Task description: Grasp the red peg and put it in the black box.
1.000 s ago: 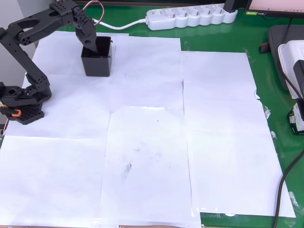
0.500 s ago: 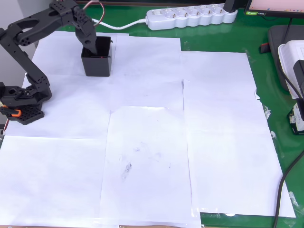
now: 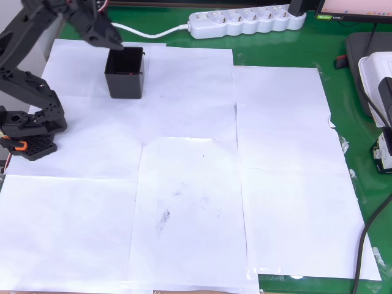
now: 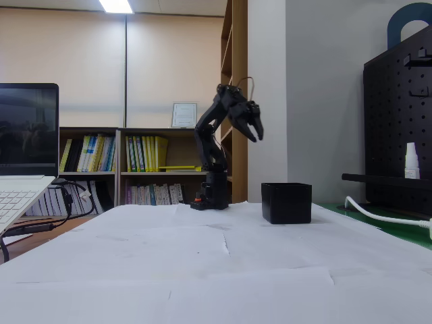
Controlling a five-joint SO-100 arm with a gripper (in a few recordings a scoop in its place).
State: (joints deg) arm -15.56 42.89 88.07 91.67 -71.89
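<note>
The black box (image 3: pixel 125 84) stands on the white paper at the upper left of the overhead view, and right of centre in the fixed view (image 4: pixel 287 202). My gripper (image 3: pixel 114 41) hangs in the air just past the box's upper-left rim. In the fixed view the gripper (image 4: pixel 254 133) is well above the box and a little to its left, its jaws apart with nothing between them. The red peg seems to lie in the box; the box's inside looks dark but a bit of red shows in it.
White paper sheets (image 3: pixel 190 184) cover a green mat. The arm's base (image 3: pixel 27 131) sits at the left edge. A white power strip (image 3: pixel 248 21) lies behind the box, and devices and a cable line the right edge. A laptop (image 4: pixel 23 182) stands at left.
The gripper has lifted out of the black box and pulled back up and to the left; before, its fingers reached down inside the box.
</note>
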